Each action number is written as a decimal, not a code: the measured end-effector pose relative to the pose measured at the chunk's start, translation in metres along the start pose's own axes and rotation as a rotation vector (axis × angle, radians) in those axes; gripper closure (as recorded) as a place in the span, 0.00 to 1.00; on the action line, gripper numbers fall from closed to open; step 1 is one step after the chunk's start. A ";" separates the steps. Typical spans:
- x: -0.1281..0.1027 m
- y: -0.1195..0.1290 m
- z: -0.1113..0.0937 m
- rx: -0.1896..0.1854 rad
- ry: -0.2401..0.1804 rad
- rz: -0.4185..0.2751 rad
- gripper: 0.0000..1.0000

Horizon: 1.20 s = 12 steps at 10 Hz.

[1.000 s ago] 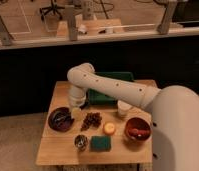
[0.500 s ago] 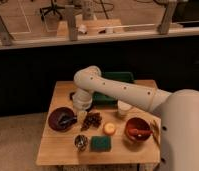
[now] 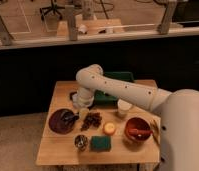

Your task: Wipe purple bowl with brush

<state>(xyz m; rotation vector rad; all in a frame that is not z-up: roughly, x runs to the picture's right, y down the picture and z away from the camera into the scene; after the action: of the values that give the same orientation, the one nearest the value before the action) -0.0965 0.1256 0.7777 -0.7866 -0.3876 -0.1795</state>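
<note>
The purple bowl (image 3: 58, 122) sits on the left of the wooden table (image 3: 55, 152). A dark, slim brush (image 3: 69, 118) lies inside its right half, slanting up toward my gripper (image 3: 80, 112). The gripper hangs just over the bowl's right rim, at the end of the white arm (image 3: 118, 90) that reaches in from the right. It appears shut on the brush's handle, and the wrist hides the grip itself.
A red bowl (image 3: 138, 131) with an orange utensil (image 3: 144, 132) stands at the right. Nearby are a green sponge (image 3: 101, 143), a metal cup (image 3: 81, 142), a yellow puck (image 3: 109, 128), a white cup (image 3: 124, 107), a dark clump (image 3: 92, 121) and a green tray (image 3: 117, 82) behind the arm.
The wrist has moved right and slightly down, from over the bowl's back edge to its right rim. The bowl and the other things have stayed put.
</note>
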 end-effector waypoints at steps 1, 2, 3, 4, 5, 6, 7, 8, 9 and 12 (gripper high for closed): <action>-0.004 -0.004 -0.002 0.008 0.000 -0.001 0.96; -0.012 -0.009 -0.003 0.017 0.000 -0.007 0.96; -0.020 -0.011 -0.004 0.021 0.000 -0.017 0.96; -0.027 -0.011 -0.003 0.020 -0.001 -0.029 0.96; -0.037 -0.008 0.000 0.017 -0.003 -0.048 0.96; -0.047 -0.002 0.003 0.008 -0.005 -0.070 0.96; -0.053 0.008 0.005 -0.002 -0.008 -0.089 0.96; -0.055 0.014 0.006 -0.008 -0.009 -0.101 0.96; -0.056 0.020 0.006 -0.014 -0.010 -0.112 0.96; -0.040 0.041 0.003 -0.024 0.011 -0.129 0.96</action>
<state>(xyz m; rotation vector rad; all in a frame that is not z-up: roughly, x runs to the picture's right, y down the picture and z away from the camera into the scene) -0.1218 0.1565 0.7363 -0.7843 -0.4270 -0.3091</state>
